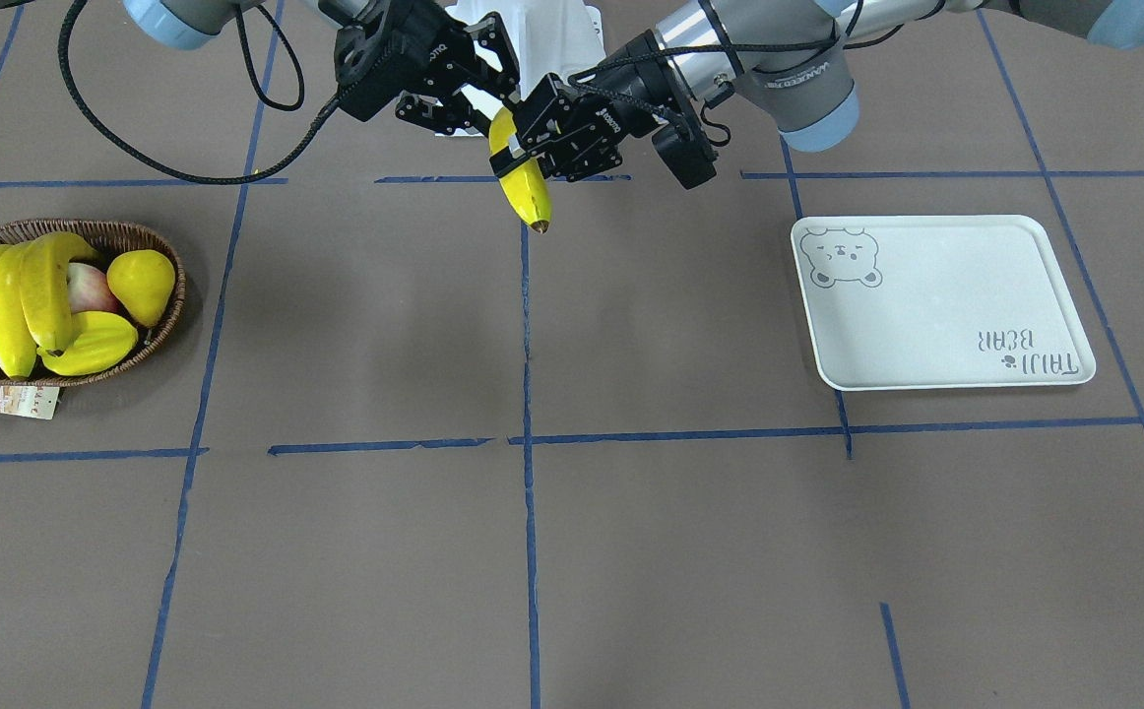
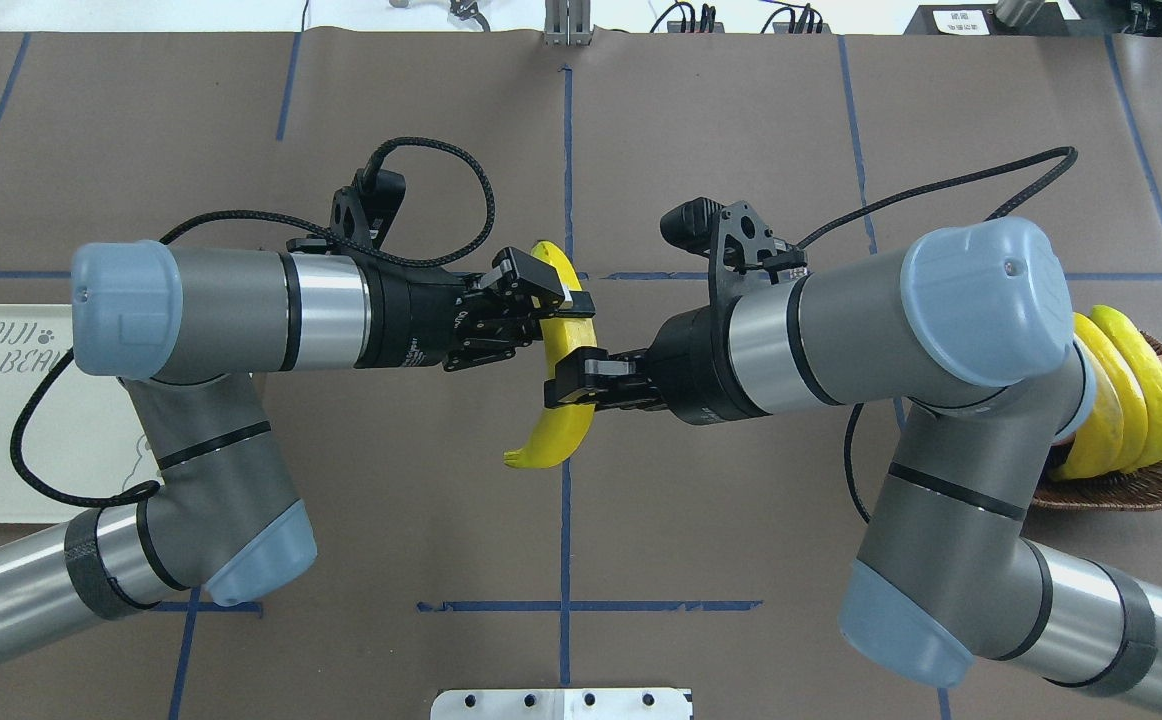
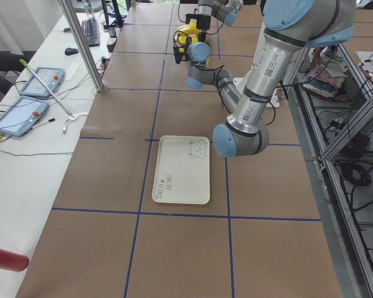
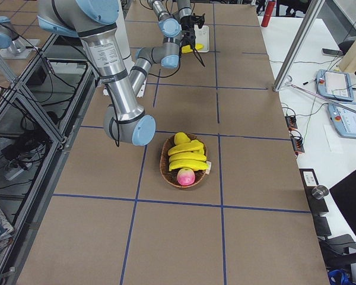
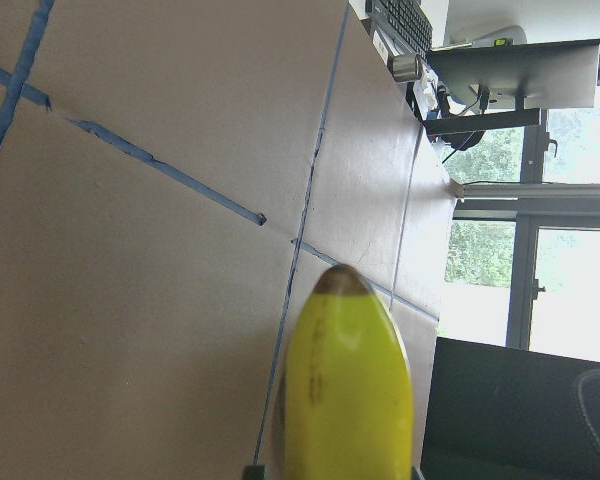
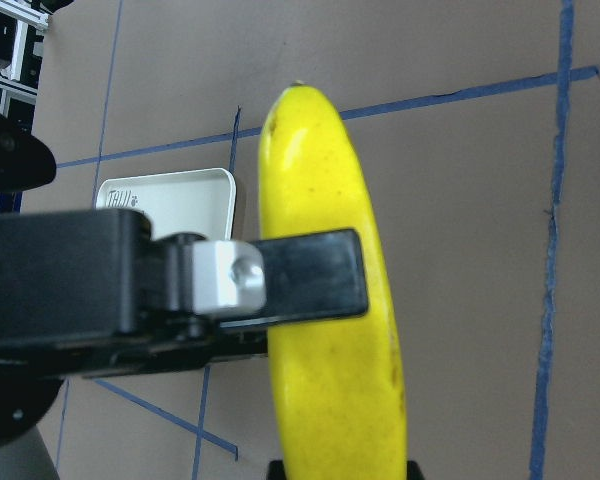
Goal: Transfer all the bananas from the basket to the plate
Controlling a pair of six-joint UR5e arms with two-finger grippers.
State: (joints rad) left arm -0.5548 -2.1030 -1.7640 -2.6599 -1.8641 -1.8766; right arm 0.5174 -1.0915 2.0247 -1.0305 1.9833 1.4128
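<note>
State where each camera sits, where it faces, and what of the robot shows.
Overhead exterior: behind the robot, looking down; left arm, left gripper, right arm, right gripper clamping one banana.
Exterior front-facing: across the table, facing the robot; both grippers, basket view-left, plate view-right.
Exterior left: table's left end, looking along; left arm near.
Exterior right: table's right end; right arm near.
Left wrist-mounted: along the banana to its dark tip.
Right wrist-mounted: banana, left gripper's finger across it.
Shared: both wrist views show that banana.
</note>
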